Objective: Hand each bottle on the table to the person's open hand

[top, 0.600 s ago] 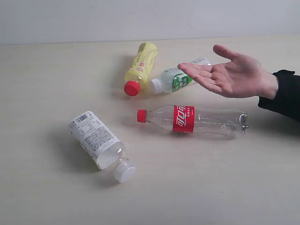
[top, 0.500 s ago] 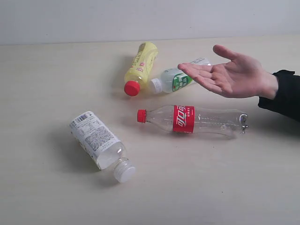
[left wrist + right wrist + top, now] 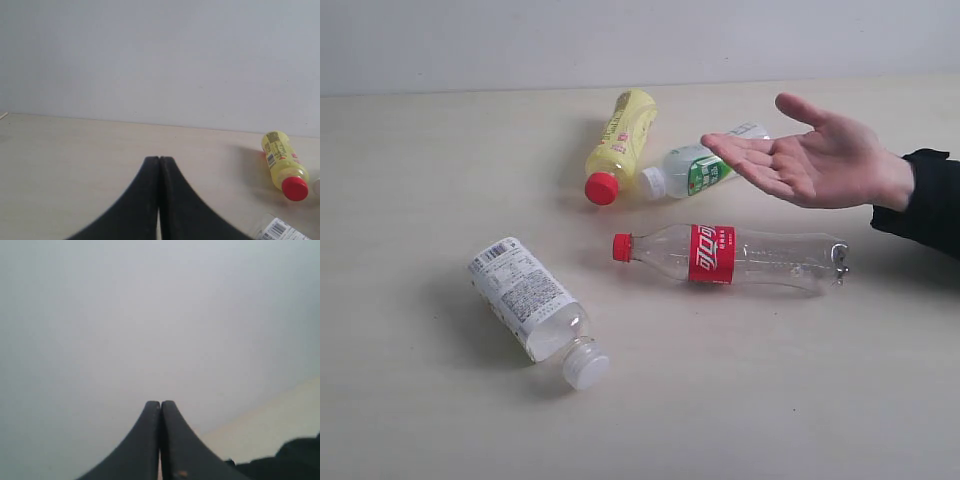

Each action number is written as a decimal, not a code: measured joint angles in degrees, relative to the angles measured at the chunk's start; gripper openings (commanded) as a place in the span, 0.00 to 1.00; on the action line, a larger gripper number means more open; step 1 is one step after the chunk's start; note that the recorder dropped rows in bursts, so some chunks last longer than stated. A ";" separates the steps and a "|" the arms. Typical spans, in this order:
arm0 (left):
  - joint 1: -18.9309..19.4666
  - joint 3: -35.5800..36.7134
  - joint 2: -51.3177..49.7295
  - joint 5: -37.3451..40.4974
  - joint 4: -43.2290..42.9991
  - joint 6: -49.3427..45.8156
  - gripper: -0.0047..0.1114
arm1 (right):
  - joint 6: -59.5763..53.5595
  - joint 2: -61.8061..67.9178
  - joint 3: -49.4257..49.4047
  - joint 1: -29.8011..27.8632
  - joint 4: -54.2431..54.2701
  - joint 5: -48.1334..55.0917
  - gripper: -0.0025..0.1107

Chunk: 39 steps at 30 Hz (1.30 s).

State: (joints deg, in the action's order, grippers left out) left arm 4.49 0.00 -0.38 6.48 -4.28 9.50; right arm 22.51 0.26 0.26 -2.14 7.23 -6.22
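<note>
Four bottles lie on their sides on the table [image 3: 410, 160]. The yellow bottle with red cap [image 3: 618, 145] is at the back middle, also in the left wrist view as the yellow bottle [image 3: 282, 164]. Beside it lies the small clear bottle with green label [image 3: 695, 171]. The slim clear bottle with red label [image 3: 730, 255] rests below the person's open hand [image 3: 815, 155]. The squat white-labelled bottle [image 3: 530, 305] lies front left. My left gripper [image 3: 159, 159] is shut and holds nothing. My right gripper [image 3: 160, 403] is shut too, facing the wall. Neither gripper shows in the exterior view.
A grey wall [image 3: 640, 40] bounds the table's far edge. The person's dark sleeve [image 3: 925, 200] enters from the right, and a dark shape [image 3: 295, 457] sits low in the right wrist view.
</note>
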 measured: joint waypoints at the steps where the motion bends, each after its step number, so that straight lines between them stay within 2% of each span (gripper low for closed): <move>1: 0.00 0.00 0.00 0.00 0.00 0.00 0.04 | -0.49 0.00 0.00 0.00 0.25 -1.94 0.02; 8: 0.00 0.00 0.00 0.00 0.00 0.00 0.04 | 0.48 0.00 0.00 0.00 0.88 -10.24 0.02; 10: 0.00 0.00 0.00 0.00 0.00 0.00 0.04 | 9.28 0.00 0.00 0.00 1.10 -13.64 0.02; 12: 0.00 0.00 0.00 0.00 0.00 0.00 0.04 | 16.79 1.85 2.38 0.00 -5.06 -14.17 0.02; 14: 0.00 0.00 0.00 0.00 0.00 0.00 0.04 | 27.93 7.51 9.17 0.00 -21.31 -14.45 0.02; 15: 0.00 0.00 0.00 0.00 0.00 0.00 0.04 | 39.65 12.93 14.59 0.00 -34.72 -15.69 0.02; 16: 0.00 0.00 0.00 0.00 0.00 0.00 0.04 | 46.12 15.96 17.78 0.00 -43.00 -17.00 0.02; 17: 0.00 0.00 0.00 0.00 0.00 0.00 0.04 | 59.44 22.70 24.50 0.00 -60.16 -21.24 0.02; 19: 0.00 0.00 0.00 0.00 0.00 0.00 0.04 | 76.49 33.07 35.12 0.00 -82.26 -29.13 0.02; 21: 0.00 0.00 0.00 0.00 0.00 0.00 0.04 | 88.12 43.03 43.86 0.00 -98.56 -36.02 0.02; 22: 0.00 0.00 0.00 0.00 0.00 0.00 0.04 | 90.99 47.32 46.93 0.00 -102.59 -38.93 0.02; 26: 0.00 0.00 0.00 0.00 0.00 0.00 0.04 | 91.49 57.84 51.82 0.11 -106.43 -41.43 0.02; 31: 0.00 0.00 0.00 0.00 0.00 0.00 0.04 | 82.23 63.06 52.08 0.11 -107.19 -36.21 0.02; 34: 0.00 0.00 0.00 0.00 0.00 0.00 0.04 | 73.42 63.85 51.80 0.11 -107.44 -28.67 0.04; 39: 0.00 0.00 0.00 0.00 0.00 0.00 0.04 | 57.72 65.09 49.75 0.11 -107.68 -6.68 0.15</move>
State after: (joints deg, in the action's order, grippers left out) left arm 4.49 0.00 -0.38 6.48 -4.28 9.50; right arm 80.23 65.35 50.01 -2.03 -100.46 -12.90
